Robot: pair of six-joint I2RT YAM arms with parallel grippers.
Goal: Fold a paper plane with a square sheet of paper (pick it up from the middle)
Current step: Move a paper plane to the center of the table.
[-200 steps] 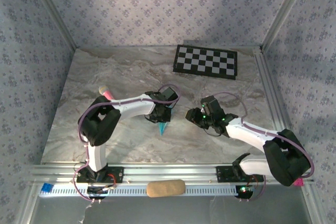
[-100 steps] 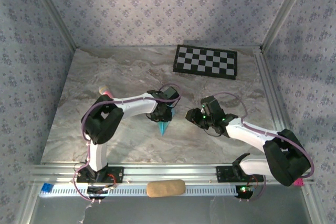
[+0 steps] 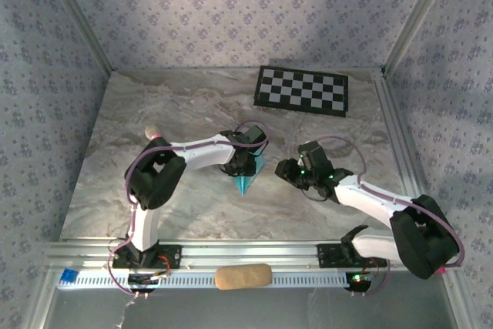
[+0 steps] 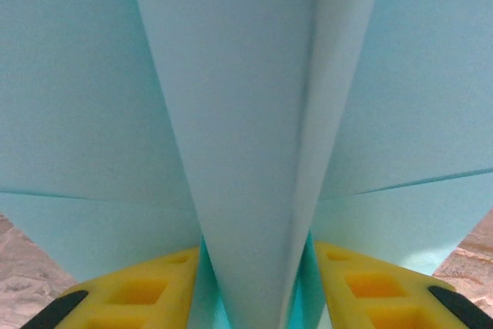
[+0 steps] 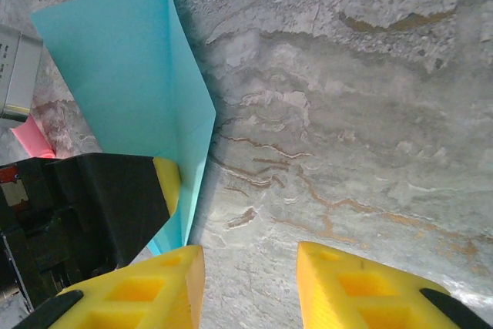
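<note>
Overall, the largest item is the marble-patterned table [image 3: 154, 198], closed in by patterned walls on the left, far and right sides.

Checkerboard mat [image 3: 302, 90]: black and white, lying flat at the far right of the table, well apart from both arms.

Left gripper [image 3: 243, 166] [image 4: 258, 267]: reached out to the middle of the table. Its yellow pads [image 4: 139, 298] stand part-way apart, with the centre fold of the paper plane between them. Whether the pads press the fold cannot be told.

Right gripper [image 3: 286, 172] [image 5: 250, 256]: just right of the plane and pointing toward it. Its jaws are parted over bare marble, with nothing between them.

Paper plane [image 3: 248, 181] [image 4: 246, 113] [image 5: 131, 75]: light blue, at mid-table directly under the left gripper. Its point is toward the near edge, and its wings spread to either side of an upright centre fold. The right wrist view shows one left pad touching its side.

Tan oblong pad [image 3: 243, 276]: on the near rail, between the two arm bases.

Pink marker pen [image 3: 156, 136]: on the left of the table, behind the left arm's elbow.
</note>
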